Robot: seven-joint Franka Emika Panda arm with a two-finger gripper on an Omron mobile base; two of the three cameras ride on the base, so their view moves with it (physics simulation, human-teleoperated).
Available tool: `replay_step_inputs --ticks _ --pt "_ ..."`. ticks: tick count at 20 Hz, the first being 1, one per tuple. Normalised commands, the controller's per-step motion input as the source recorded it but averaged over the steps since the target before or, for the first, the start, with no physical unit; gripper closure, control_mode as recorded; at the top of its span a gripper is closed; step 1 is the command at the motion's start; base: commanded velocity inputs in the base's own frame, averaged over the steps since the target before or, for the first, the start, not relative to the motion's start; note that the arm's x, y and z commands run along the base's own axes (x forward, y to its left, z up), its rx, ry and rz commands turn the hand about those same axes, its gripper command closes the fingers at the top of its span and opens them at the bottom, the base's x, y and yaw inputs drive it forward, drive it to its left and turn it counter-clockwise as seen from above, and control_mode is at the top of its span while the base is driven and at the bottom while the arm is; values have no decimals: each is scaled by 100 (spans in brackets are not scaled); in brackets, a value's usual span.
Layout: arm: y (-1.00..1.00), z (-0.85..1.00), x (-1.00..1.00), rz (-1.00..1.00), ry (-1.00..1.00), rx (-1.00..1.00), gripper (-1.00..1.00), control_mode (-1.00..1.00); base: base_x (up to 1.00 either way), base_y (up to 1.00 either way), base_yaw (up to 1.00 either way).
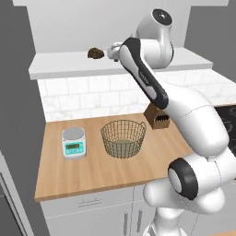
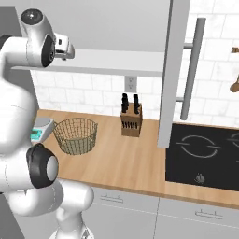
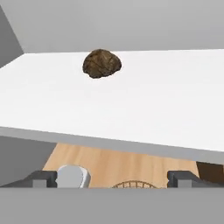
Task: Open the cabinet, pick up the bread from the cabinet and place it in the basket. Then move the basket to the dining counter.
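Observation:
The cabinet stands open, its door (image 2: 172,70) swung out to the right and its white shelf (image 1: 64,67) bare except for the bread (image 1: 95,53), a small dark brown roll. My gripper (image 1: 110,51) hovers at shelf height just right of the bread, open, with nothing between its fingers. In the hand view the bread (image 3: 102,64) lies ahead on the shelf (image 3: 153,100), well beyond the spread fingertips (image 3: 41,178). The brass wire basket (image 1: 123,138) stands empty on the wood counter below, also seen as the basket (image 2: 75,134). The dining counter is out of view.
A small kitchen scale (image 1: 73,142) sits left of the basket and a knife block (image 2: 131,116) right of it against the tiled wall. A black cooktop (image 2: 205,154) lies at the right. The door's long bar handle (image 2: 191,70) juts out over the counter.

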Motion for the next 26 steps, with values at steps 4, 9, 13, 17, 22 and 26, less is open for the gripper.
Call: replay_step_inputs --ticks 4,9,13,17,22,26 --pt "42 15 84 9 -6 0 -100 -100 0 0 0" --pt "35 -2 63 3 -4 -6 -100 -100 0 0 0" --pt "18 1 76 0 1 -1 -100 -100 0 0 0" --pt "0 29 52 0 8 0 -100 -100 0 0 0" --pt "8 1 53 0 0 0 -100 -100 0 0 0" --pt "20 -12 56 0 0 0 -100 -100 0 0 0"
